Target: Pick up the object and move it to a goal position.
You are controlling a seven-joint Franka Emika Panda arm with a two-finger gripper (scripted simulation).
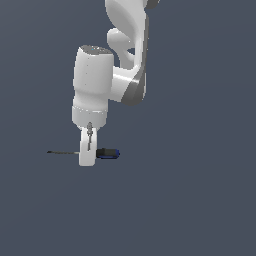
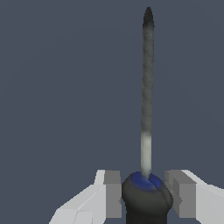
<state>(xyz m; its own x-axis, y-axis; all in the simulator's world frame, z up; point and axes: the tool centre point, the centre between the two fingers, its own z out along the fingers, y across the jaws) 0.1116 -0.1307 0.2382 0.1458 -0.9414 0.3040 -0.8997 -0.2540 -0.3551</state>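
Observation:
The object is a small screwdriver (image 1: 107, 153) lying level, its black-and-blue handle pointing to the exterior view's right and its thin dark shaft to the left. My gripper (image 1: 86, 159) comes straight down on it where handle meets shaft. In the wrist view the screwdriver (image 2: 147, 87) runs away from the camera, and its rounded handle fills the space between both grey pads (image 2: 113, 194). The gripper (image 2: 144, 197) is shut on the handle. The flat grey background shows neither a shadow nor a gap to the floor, so I cannot tell whether the tool rests on it.
A uniform dark grey surface surrounds the arm in both views. The white arm (image 1: 125, 45) rises above the gripper toward the top of the exterior view. No other objects or goal marker show.

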